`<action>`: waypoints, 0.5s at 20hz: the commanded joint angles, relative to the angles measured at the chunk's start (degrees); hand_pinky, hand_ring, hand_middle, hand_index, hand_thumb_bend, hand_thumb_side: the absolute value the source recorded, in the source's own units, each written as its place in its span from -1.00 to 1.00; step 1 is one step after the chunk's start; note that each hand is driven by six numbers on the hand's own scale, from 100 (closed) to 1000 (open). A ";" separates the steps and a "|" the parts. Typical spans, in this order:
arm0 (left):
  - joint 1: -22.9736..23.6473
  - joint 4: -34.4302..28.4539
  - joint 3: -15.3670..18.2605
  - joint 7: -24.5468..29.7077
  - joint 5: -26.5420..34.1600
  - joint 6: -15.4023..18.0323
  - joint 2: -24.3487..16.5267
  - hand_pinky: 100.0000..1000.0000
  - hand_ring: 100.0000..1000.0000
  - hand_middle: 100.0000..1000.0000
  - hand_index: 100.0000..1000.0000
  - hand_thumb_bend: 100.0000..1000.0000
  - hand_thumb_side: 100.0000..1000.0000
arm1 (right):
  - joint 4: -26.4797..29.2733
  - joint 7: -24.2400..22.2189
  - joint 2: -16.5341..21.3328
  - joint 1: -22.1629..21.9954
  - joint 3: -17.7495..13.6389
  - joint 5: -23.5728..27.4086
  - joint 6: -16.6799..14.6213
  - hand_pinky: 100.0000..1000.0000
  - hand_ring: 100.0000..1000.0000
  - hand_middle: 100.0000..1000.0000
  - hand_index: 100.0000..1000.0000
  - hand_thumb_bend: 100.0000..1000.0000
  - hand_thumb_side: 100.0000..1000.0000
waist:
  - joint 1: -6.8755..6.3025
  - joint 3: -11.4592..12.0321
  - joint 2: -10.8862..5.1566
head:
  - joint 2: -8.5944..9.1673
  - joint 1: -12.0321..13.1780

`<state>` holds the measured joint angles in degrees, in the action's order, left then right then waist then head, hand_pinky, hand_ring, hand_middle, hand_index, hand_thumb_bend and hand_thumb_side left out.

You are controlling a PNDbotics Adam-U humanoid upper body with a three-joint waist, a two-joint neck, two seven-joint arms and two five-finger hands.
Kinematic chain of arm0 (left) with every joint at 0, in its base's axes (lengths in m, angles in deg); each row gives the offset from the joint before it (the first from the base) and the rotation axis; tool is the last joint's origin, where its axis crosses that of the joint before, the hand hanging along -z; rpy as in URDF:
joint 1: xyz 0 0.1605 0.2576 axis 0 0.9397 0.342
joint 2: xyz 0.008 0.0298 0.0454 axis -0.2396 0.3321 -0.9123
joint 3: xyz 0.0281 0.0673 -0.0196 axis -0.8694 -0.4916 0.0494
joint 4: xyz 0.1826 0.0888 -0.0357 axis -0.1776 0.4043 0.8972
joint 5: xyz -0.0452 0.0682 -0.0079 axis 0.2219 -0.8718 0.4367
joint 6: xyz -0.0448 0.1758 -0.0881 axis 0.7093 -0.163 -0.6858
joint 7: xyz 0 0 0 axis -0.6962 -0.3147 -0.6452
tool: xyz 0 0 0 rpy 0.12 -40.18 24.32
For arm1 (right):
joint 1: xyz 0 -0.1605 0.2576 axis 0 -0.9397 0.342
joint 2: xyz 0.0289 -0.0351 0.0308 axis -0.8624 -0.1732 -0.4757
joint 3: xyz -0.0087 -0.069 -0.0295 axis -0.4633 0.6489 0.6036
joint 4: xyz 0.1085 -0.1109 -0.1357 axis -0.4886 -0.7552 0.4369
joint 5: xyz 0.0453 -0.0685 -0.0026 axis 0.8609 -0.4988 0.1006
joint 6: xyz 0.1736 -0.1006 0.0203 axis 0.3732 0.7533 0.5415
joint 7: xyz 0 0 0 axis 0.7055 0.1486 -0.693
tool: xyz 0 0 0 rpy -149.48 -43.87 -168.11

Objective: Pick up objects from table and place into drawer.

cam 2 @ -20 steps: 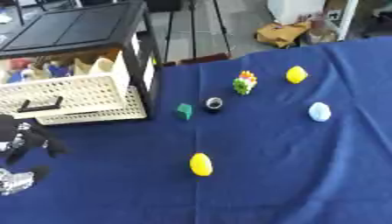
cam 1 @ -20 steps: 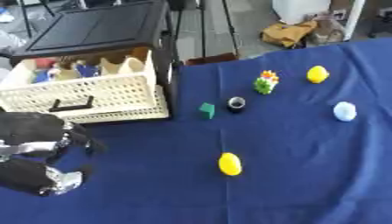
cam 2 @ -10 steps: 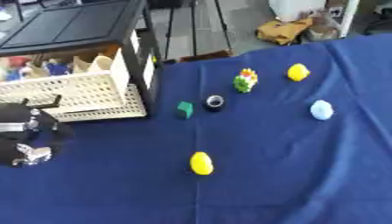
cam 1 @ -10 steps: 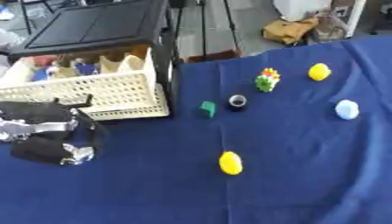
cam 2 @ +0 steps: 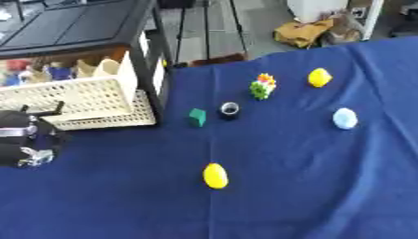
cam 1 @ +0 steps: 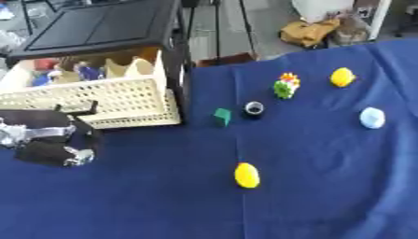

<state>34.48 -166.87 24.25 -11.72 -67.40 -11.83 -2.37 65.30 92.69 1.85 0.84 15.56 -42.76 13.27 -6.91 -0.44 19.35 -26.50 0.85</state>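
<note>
left hand (cam 1: 49, 142) at frame left by drawer (cam 1: 98, 95) | fingers curled, nothing held | yellow egg (cam 1: 247, 175) lies lower centre, rightward | right hand not seen

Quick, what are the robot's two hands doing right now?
Left hand: by the drawer front; about half open.
Right hand: not in view.

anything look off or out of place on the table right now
Nothing looks spilled or broken. The cream drawer stands pulled out of the black cabinet with things already inside, and the left hand is at its front. Loose on the blue cloth: two yellow pieces, a pale blue one, a green block.
</note>
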 commanded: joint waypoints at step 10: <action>-4.62 3.17 4.64 -0.04 -3.88 -4.14 0.30 -0.64 -0.22 0.28 0.90 -1.00 0.80 | 0.72 -1.07 -0.35 -0.42 0.38 -1.60 0.51 0.07 0.48 -0.25 0.36 -1.00 0.87 | 0.39 -0.80 -0.04 | 2.02 0.84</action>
<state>31.18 -163.66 27.30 -11.66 -70.38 -15.39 -0.80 65.30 91.98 0.74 0.02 16.17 -43.39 13.81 -6.91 -1.27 20.38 -25.30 1.41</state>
